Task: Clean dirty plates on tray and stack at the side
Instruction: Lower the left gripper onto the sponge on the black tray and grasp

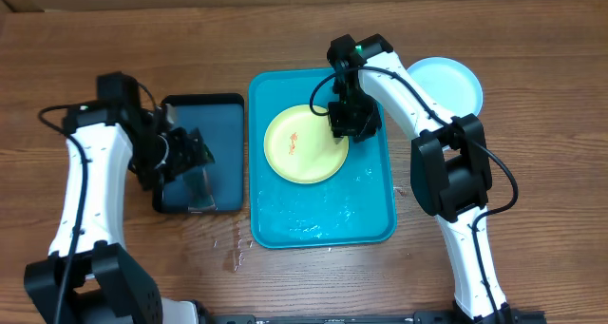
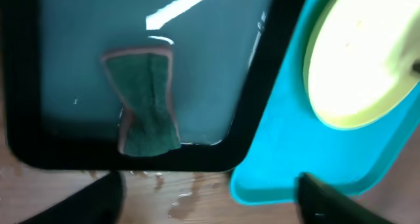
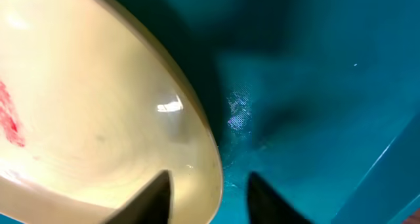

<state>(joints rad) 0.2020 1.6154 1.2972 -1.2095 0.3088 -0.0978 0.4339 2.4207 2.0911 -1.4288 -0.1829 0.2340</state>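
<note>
A pale yellow plate [image 1: 299, 143] with a red smear lies on the teal tray [image 1: 313, 219]. My right gripper [image 1: 347, 124] is at the plate's right edge. In the right wrist view its open fingers [image 3: 210, 184] straddle the plate's [image 3: 85, 119] rim, one over the inside and one over the tray [image 3: 315, 86], with a gap beside the rim. A light blue plate [image 1: 446, 82] lies on the table right of the tray. My left gripper [image 1: 195, 153] hangs open and empty over the dark tray. Only one yellow plate shows.
The dark navy tray [image 1: 199, 101] stands left of the teal one and holds water. A green sponge [image 2: 147, 99] lies in it, beyond my left gripper [image 2: 210, 198]. Water drops [image 1: 233, 253] lie on the wood in front of the trays. The teal tray's floor is wet.
</note>
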